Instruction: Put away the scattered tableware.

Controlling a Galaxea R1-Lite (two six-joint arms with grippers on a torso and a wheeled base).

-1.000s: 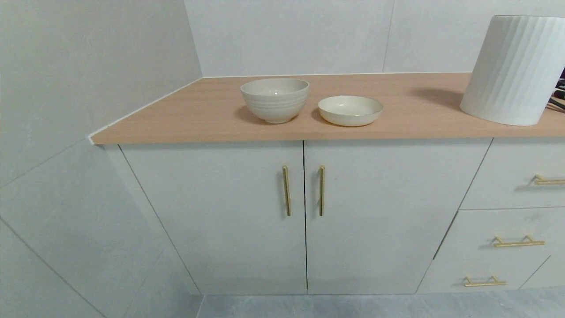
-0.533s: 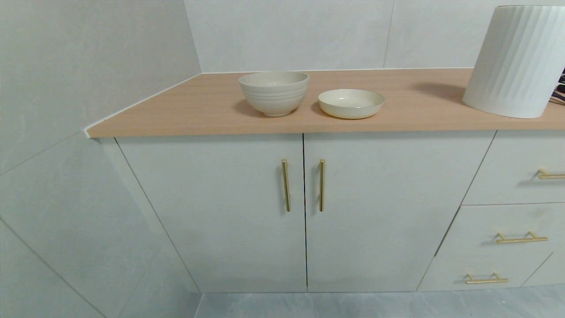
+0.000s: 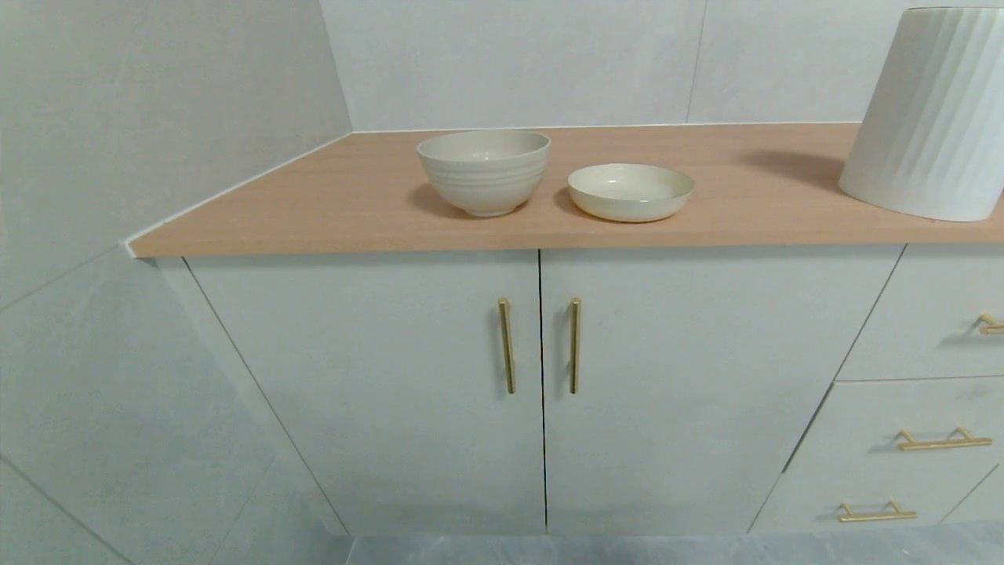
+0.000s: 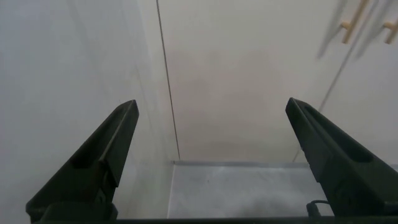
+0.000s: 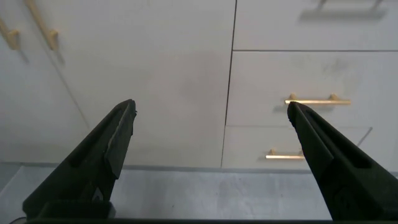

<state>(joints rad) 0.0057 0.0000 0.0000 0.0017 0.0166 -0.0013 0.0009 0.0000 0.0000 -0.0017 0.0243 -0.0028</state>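
Tableware is up on the wooden countertop, both pieces upright and close to the front edge, right above the double doors, so I'd say a short carry into the cupboard is the plan

Starting on the left: my left pincer hangs low by the wall and the cabinet's side, jaws spread wide, nothing in them. That makes sense to me, since nothing has been picked up yet

Moving along, the deep ribbed bowl stands mouth up, and just beside it, not touching, is the shallow dish. They sit in a row rather than stacked, which reads as "scattered" and means each gets its own grab

Below them the left door handle and right door handle stand upright either side of the closed seam. Both doors are shut, so I judge one must open first

Further right, a tall white ribbed cylinder stands well apart from the bowls, and under it the drawers are closed

Far right, my right pincer is down in front of those drawers, jaws released and empty too

Count: two pieces of tableware, two doors, two upright handles, three drawer handles, one cylinder, two free pincers
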